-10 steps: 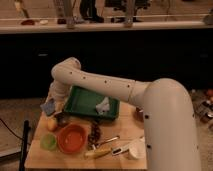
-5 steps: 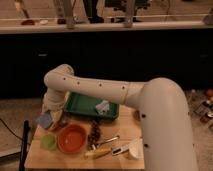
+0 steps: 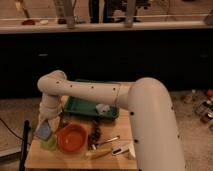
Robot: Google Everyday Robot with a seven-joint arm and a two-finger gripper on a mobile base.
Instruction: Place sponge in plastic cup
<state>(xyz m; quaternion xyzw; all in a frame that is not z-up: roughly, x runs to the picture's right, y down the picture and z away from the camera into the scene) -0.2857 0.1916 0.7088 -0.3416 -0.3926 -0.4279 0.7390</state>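
The gripper (image 3: pixel 45 129) hangs over the table's (image 3: pixel 37 160) left end, its fingers pinched on the sponge (image 3: pixel 43 131). Just below the fingers stands the green plastic cup (image 3: pixel 49 145). Low to the right of the fingers, the orange bowl (image 3: pixel 72 139) sits just beside the cup and closes that side. Behind and right of them the green tray (image 3: pixel 82 106) bars the way, and the robot's own arm (image 3: pixel 95 92) spans above it. Left of the fingers, past the table edge, 1 dark post (image 3: pixel 25 142) stands upright. In front of the fingers lies 1 strip of bare wood.
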